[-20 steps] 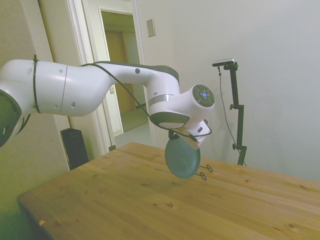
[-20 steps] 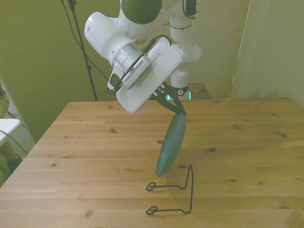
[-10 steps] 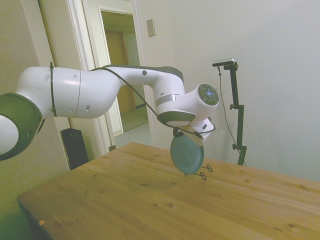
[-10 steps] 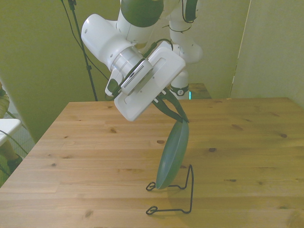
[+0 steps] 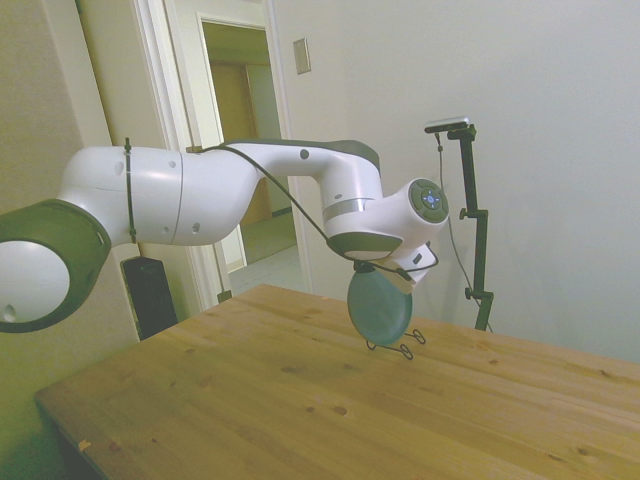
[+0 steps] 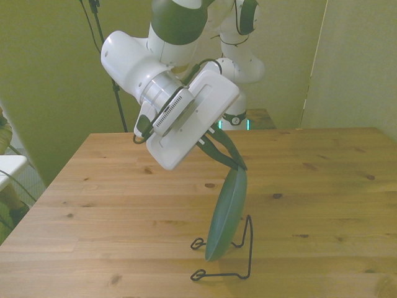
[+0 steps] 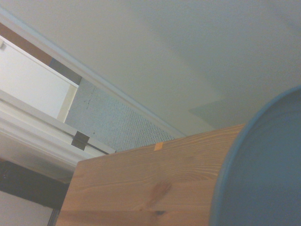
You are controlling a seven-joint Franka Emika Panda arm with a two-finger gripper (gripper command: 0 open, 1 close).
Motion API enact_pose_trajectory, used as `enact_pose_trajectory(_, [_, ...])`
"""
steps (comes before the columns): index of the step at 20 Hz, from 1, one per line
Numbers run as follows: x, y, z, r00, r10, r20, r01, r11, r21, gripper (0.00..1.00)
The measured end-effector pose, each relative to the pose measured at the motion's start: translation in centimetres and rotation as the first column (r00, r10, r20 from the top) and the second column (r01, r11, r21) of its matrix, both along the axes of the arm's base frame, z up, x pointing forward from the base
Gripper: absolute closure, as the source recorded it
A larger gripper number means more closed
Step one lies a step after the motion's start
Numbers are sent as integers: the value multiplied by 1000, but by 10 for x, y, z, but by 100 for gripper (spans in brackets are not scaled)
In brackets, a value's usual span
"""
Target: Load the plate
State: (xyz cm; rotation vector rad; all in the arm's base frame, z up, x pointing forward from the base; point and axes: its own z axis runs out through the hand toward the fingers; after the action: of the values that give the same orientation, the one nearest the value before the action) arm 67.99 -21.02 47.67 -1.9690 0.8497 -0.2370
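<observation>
While viewed from the side, held the round, shallow, matte teal-green plate [image 5: 379, 308] on edge by its top rim in the white arm's two-finger gripper [image 5: 374, 270], fingers closed on that rim. Hung straight below the gripper, low over the pale wooden table [image 5: 250, 400] and in front of the thin black wire stand [image 5: 405, 346], most of which was hidden behind it. Could not tell from here whether the lower rim touched wood or wire. From the front, showed the plate [image 6: 226, 214] nearly edge-on, its long axis running steeply down from the gripper [image 6: 239, 166] and slanting toward the front view's left at the bottom. Placed the lower rim between the two looped feet of the wire stand [image 6: 249, 247], with the stand's upright just beside the plate on the front view's right; looked close to seated, though not yet leaning on the upright. Would likely call for a little more descent and a tilt toward that upright before letting go. Through the wrist camera, caught only a curved piece of the plate [image 7: 263, 174] against the table [image 7: 155, 183].
</observation>
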Motion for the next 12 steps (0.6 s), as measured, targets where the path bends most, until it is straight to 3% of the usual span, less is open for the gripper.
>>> enact_pose_trajectory(12, [20,6,-8,1000,18,24,-19,999,45,100])
